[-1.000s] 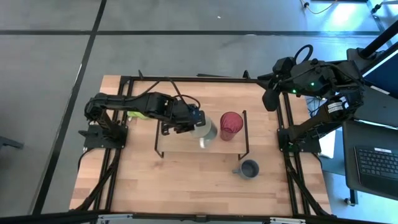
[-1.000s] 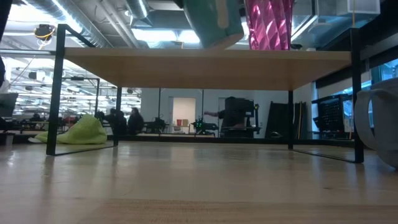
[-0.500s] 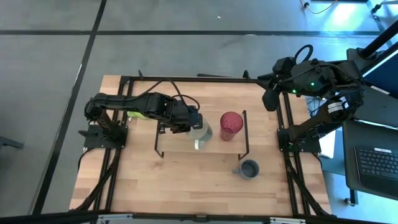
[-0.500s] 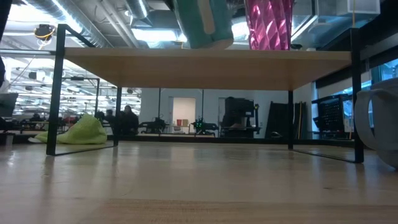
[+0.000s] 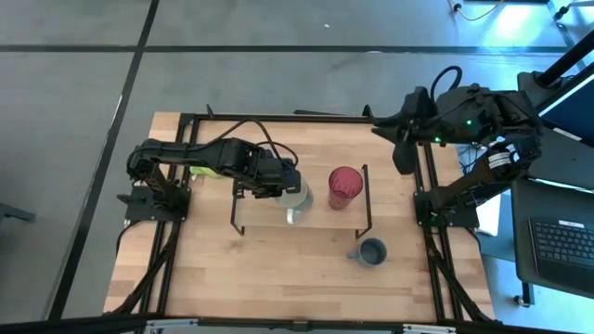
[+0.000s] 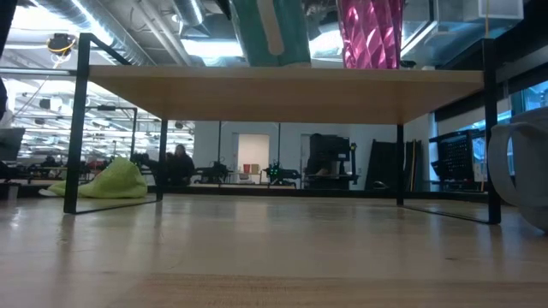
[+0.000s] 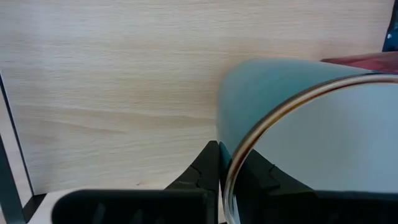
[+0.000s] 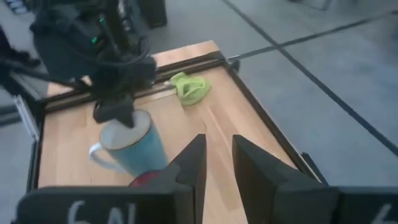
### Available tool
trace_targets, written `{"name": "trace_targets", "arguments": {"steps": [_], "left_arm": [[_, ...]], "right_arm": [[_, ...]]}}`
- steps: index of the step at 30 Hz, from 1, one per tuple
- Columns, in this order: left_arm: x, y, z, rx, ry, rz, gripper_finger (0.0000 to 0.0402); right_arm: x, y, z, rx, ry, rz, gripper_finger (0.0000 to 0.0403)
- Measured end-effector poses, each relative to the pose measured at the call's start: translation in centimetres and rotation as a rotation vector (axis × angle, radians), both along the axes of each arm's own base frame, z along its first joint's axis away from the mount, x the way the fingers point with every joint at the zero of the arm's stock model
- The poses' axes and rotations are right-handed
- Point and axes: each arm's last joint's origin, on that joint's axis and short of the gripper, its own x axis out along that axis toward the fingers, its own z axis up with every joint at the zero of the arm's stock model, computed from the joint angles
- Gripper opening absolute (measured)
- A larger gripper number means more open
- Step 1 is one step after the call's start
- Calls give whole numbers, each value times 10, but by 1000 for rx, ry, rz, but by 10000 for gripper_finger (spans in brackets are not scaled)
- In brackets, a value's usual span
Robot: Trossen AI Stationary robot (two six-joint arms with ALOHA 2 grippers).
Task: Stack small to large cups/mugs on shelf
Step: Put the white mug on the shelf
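**Left gripper holds the white mug on the shelf, beside the red tumbler**

The left gripper (image 5: 281,179) reaches over the shelf (image 5: 325,221) and has its jaws closed on the rim of the white mug (image 5: 296,196), one finger inside the rim and one outside, as the left wrist view shows. From above the mug looks white and its handle points toward the front edge of the counter (image 5: 278,269); its outer wall reads teal in the low and wrist views (the glaze inside is pale). In the low view the mug's base meets the shelf board, standing upright.

Just beside the mug, on the same shelf and toward the right arm's side, stands the red tumbler (image 5: 344,186), upright; the two are close, but whether they touch cannot be told.

The small grey-blue mug (image 5: 371,251) sits on the counter in front of the shelf's right end, apart from both grippers, its handle turned toward the left arm's side.

The right gripper (image 5: 405,148) hangs above the counter's right rear edge, well away from the cups; its jaws stand somewhat apart with nothing between them.

A green cloth (image 5: 209,170) lies crumpled on the counter near the left arm.
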Motion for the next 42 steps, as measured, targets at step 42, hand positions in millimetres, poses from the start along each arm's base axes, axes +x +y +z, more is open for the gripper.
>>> {"name": "trace_targets", "arguments": {"steps": [42], "left_arm": [[-2, -4, -1, 76, 28, -98, 19]], "right_arm": [[-200, -5, -28, -87, -603, 503, 79]]}}
